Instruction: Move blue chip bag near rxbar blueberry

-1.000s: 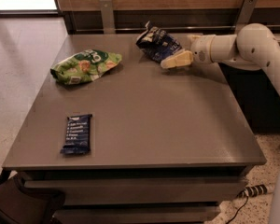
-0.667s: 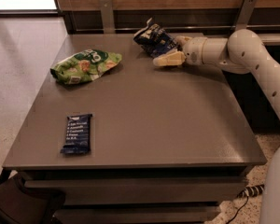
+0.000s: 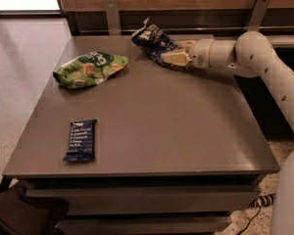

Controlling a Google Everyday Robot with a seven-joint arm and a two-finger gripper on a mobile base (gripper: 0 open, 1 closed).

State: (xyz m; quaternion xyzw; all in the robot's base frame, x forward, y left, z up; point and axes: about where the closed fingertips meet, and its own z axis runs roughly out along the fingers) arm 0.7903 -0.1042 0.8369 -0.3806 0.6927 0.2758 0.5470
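The blue chip bag [image 3: 151,39], dark navy with white lettering and crumpled foil, is at the far middle of the grey table [image 3: 166,126]. My gripper [image 3: 170,52] reaches in from the right and is closing on the bag's right end, with one cream finger [image 3: 172,58] in front of it. The bag's left end tilts up. The rxbar blueberry [image 3: 81,139], a small flat dark blue wrapper with white text, lies near the table's front left, far from the bag.
A bright green snack bag [image 3: 90,68] lies at the table's left, between the chip bag and the bar. A wooden wall with metal brackets [image 3: 111,14] runs behind the table. My white arm [image 3: 264,62] spans the right side.
My gripper has moved left along the far edge and begun closing on the blue chip bag. The green bag and the bar have not moved.
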